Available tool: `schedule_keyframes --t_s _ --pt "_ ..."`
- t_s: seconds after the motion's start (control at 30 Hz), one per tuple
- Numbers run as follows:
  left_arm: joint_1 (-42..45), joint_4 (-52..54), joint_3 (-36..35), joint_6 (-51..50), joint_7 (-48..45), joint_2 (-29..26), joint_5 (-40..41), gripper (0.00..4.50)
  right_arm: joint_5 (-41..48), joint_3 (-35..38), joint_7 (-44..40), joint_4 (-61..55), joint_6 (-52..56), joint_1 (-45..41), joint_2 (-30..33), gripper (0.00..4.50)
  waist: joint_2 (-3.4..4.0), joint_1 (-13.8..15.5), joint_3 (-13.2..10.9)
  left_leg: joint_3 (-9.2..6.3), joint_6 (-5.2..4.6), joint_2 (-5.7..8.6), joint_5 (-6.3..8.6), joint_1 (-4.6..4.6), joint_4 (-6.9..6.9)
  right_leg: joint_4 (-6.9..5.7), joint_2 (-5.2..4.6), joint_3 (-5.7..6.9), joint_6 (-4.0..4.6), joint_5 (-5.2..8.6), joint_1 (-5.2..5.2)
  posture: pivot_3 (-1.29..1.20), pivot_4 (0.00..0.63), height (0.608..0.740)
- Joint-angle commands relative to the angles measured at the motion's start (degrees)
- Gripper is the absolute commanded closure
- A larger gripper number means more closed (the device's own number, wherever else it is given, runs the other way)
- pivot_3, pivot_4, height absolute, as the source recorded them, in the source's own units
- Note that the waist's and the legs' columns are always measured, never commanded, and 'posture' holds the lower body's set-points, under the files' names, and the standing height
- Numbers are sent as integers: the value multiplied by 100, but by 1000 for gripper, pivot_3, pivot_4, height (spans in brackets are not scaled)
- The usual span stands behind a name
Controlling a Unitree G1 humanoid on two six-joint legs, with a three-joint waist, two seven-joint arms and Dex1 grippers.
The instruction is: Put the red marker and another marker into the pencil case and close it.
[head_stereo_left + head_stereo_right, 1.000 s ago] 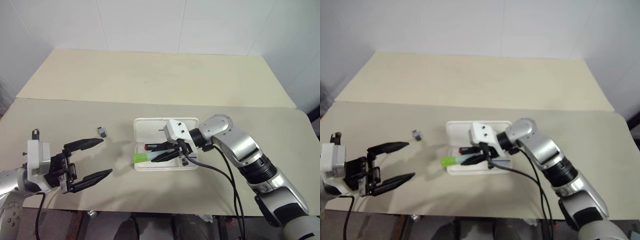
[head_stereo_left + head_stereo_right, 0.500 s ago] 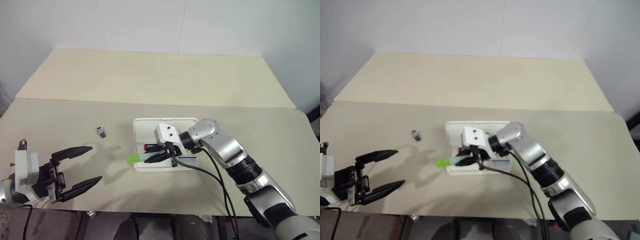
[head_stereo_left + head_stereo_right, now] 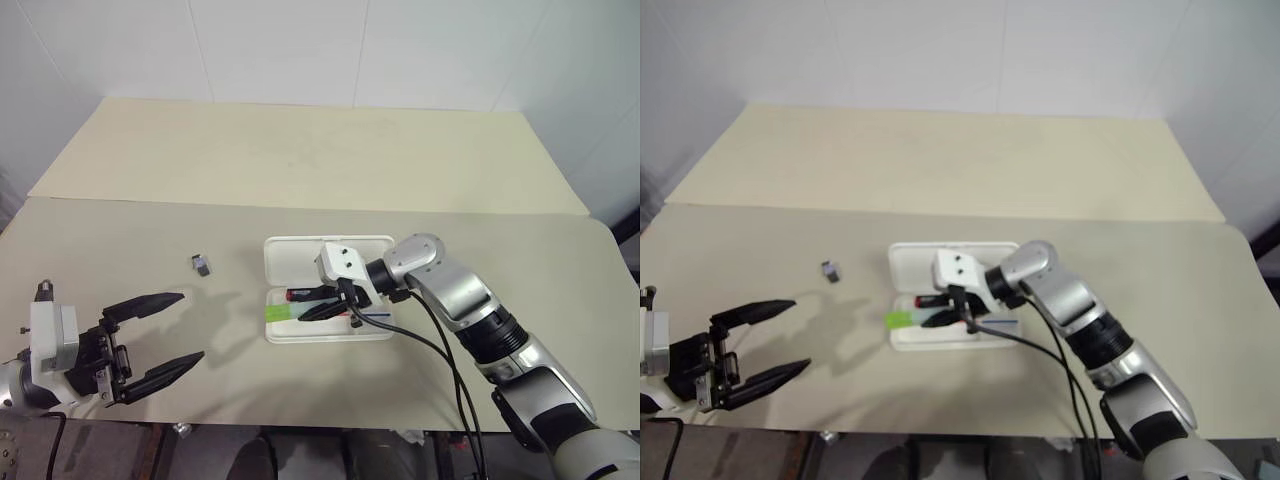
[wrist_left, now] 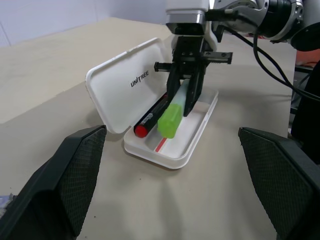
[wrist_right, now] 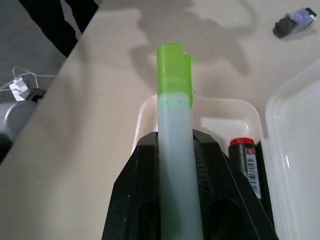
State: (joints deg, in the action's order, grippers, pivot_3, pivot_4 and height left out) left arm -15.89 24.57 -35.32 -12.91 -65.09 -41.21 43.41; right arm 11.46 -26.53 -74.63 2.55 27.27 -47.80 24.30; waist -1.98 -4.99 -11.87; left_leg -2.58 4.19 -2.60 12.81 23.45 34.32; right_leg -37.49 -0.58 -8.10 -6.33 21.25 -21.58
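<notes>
The green marker (image 4: 174, 112) is gripped in the right gripper (image 4: 186, 100), whose two fingers are clamped on its pale body. It hangs tilted over the tray of the open pencil case (image 3: 300, 252), and its green end reaches to the case's left rim. The red marker (image 4: 150, 116) lies already inside, just beside it, next to the raised lid. So the step in hand seems to be placing the second marker. Next, the marker probably needs to go lower and fully inside before letting go, then the lid must be folded down. The left gripper (image 3: 158, 335) waits with fingers spread wide, well apart from the case, holding nothing. A small dark block (image 3: 203, 264) lies on the table (image 3: 300, 160).
</notes>
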Motion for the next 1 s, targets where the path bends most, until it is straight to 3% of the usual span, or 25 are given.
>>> schedule_keyframes --t_s 0.03,0.1,0.47,1.0 --pt "82 85 -40 134 23 3 69 0 126 131 -7 -337 152 86 71 4026 0 3 0 0 0 0 0 0 0 0 0 0 0 0 0 0 150 740" --pt "121 61 -34 138 35 -6 61 0 142 116 24 -416 258 143 78 4026 -1 4 0 0 0 1 0 0 0 0 -1 0 0 0 0 0 150 740" --pt "159 61 -37 148 62 -5 54 0 75 143 139 -350 205 182 78 205 0 1 0 2 1 2 0 -1 1 -1 3 0 1 0 0 0 150 740" --pt "222 88 100 152 205 66 30 0 183 396 74 -123 -39 128 132 71 -1 1 1 2 1 2 0 -2 1 -2 4 0 0 0 1 0 150 740"
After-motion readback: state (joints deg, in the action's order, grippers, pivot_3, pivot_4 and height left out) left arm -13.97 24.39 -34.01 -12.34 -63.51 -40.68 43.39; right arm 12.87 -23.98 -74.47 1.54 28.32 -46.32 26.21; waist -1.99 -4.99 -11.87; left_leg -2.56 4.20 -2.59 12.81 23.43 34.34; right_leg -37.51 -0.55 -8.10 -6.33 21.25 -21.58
